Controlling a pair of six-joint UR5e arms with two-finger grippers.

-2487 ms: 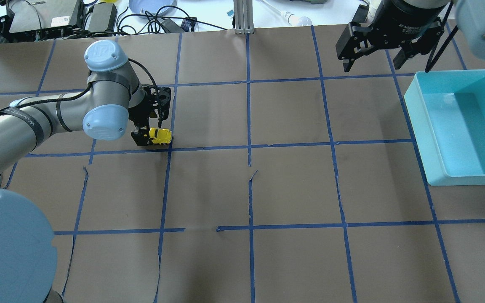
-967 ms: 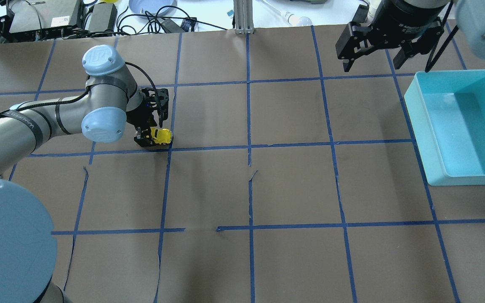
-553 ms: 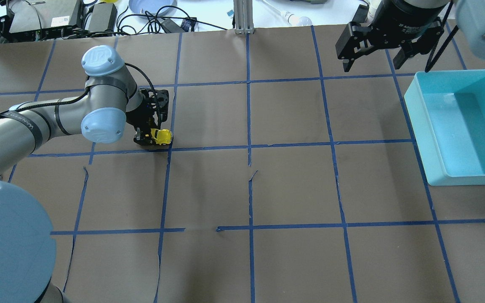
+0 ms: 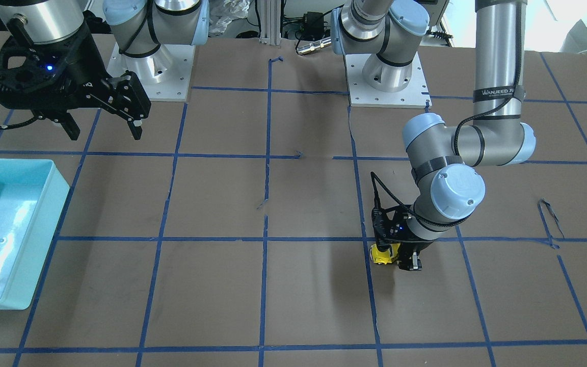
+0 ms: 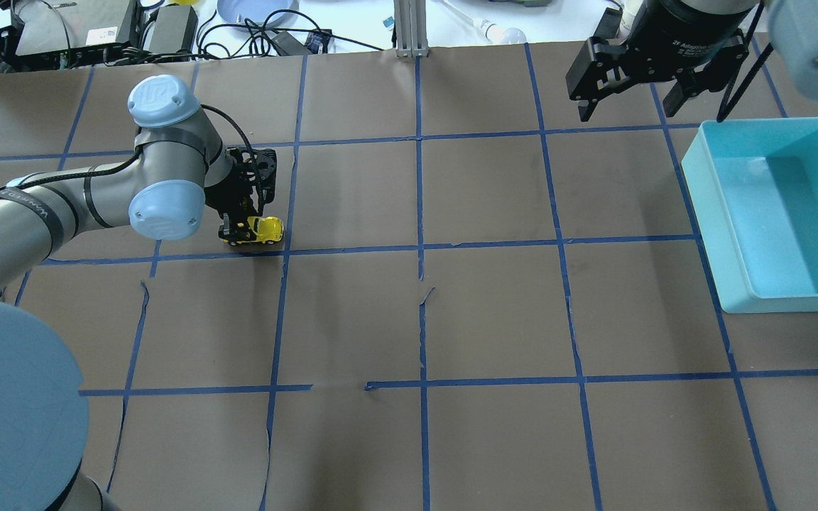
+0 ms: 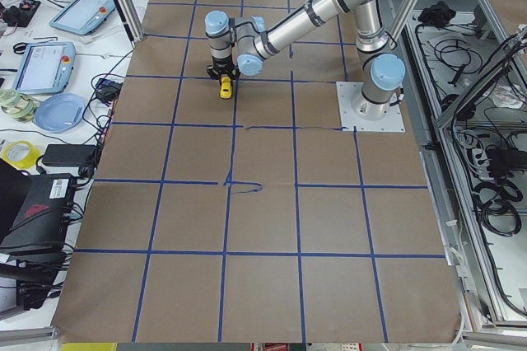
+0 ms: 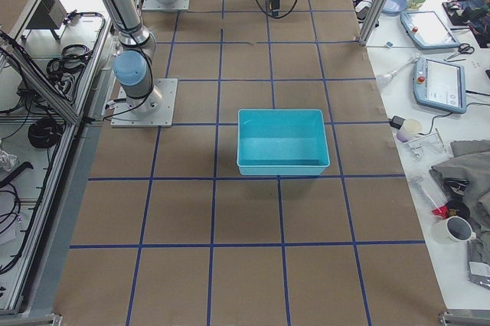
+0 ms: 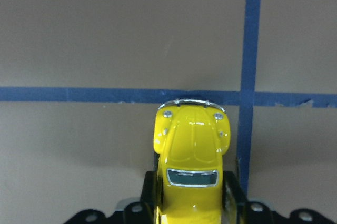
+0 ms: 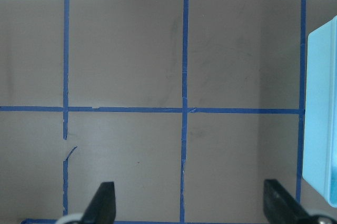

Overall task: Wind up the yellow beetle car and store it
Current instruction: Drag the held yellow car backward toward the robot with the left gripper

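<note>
The yellow beetle car (image 5: 265, 228) is low on the brown table, held at its rear by my left gripper (image 5: 242, 233), which is shut on it. The car's nose points toward the table's middle. The left wrist view shows its hood (image 8: 192, 142) sticking out between the fingers, just behind a blue tape line. The car also shows in the front-facing view (image 4: 381, 254) and the exterior left view (image 6: 224, 87). My right gripper (image 5: 628, 110) is open and empty, hovering at the far right next to the turquoise bin (image 5: 704, 227).
The turquoise bin (image 4: 48, 239) is empty and sits at the table's right end; it also shows in the exterior right view (image 7: 282, 114). Blue tape lines (image 5: 420, 248) grid the table. Cables and devices (image 5: 75, 28) lie beyond the far edge.
My left gripper has drawn the yellow car a little to the left, backwards along the table. The right arm has not moved.
</note>
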